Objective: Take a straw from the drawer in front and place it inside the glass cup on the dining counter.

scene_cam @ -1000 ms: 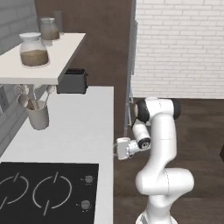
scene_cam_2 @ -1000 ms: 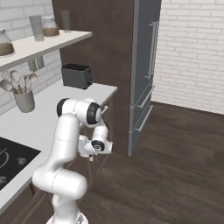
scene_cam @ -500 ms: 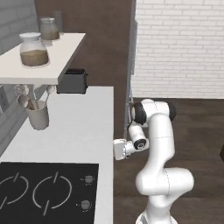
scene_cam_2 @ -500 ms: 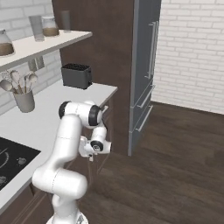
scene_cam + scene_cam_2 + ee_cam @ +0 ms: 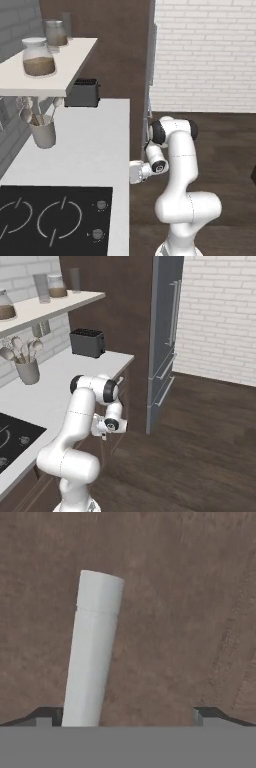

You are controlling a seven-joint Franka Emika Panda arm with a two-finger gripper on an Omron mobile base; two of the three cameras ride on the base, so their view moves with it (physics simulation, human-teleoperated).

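My gripper (image 5: 129,716) is open and pressed up close to the drawer (image 5: 175,612), a dark brown wood front. The drawer's pale cylindrical handle (image 5: 95,647) runs slanted between my two finger tips, just inside the left fingertip (image 5: 48,714) and far from the right one. From the base, my hand (image 5: 137,172) reaches in under the white worktop's edge, level with the top of the cabinet front (image 5: 121,387). The straw, the glass cup and the dining counter are out of view.
The white worktop (image 5: 95,150) carries a black hob (image 5: 50,220), a grey utensil pot (image 5: 42,132) and a dark toaster (image 5: 82,92). A shelf with jars (image 5: 40,60) hangs above. A tall steel fridge (image 5: 167,341) stands to the right over dark wood floor (image 5: 200,431).
The arm has shifted slightly, bringing the hand a little lower against the cabinet front. The jaws stay wide open.
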